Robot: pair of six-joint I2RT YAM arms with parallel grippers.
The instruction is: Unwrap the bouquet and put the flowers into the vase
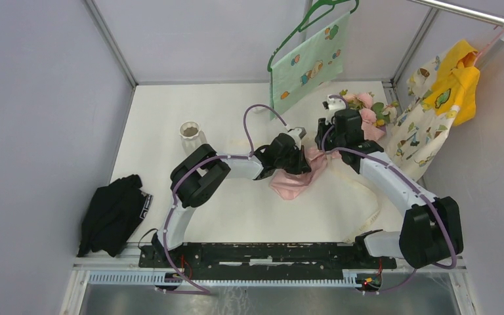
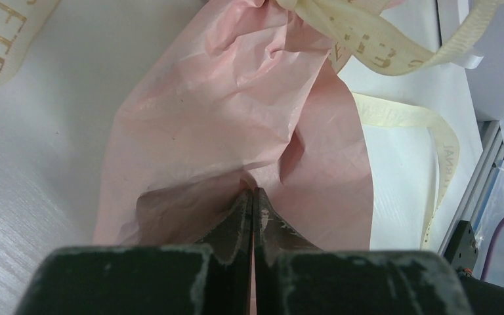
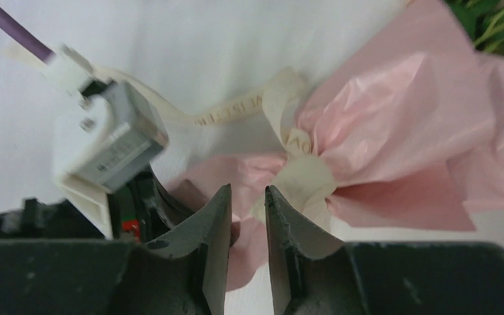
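Bouquet [image 1: 293, 185] lies on the tabletop [image 1: 170, 118], blooms far-right, tail toward the left gripper [image 2: 252, 193], whose jaws pinch its pink paper [image 2: 236, 118]; the right gripper [image 3: 248, 197] holds parted, empty jaws just before the ribbon knot [image 3: 305, 174].

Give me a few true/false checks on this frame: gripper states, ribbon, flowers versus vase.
1. The left gripper is shut on the pink wrapping paper. True.
2. The right gripper is clamped on the cream ribbon. False: it is open with nothing between its jaws, just short of the ribbon's knot.
3. The ribbon is knotted around the paper. True.
4. The flowers stand in the vase. False: they lie in the wrap at the far right of the table, and the vase stands apart on the left with no flowers in it.
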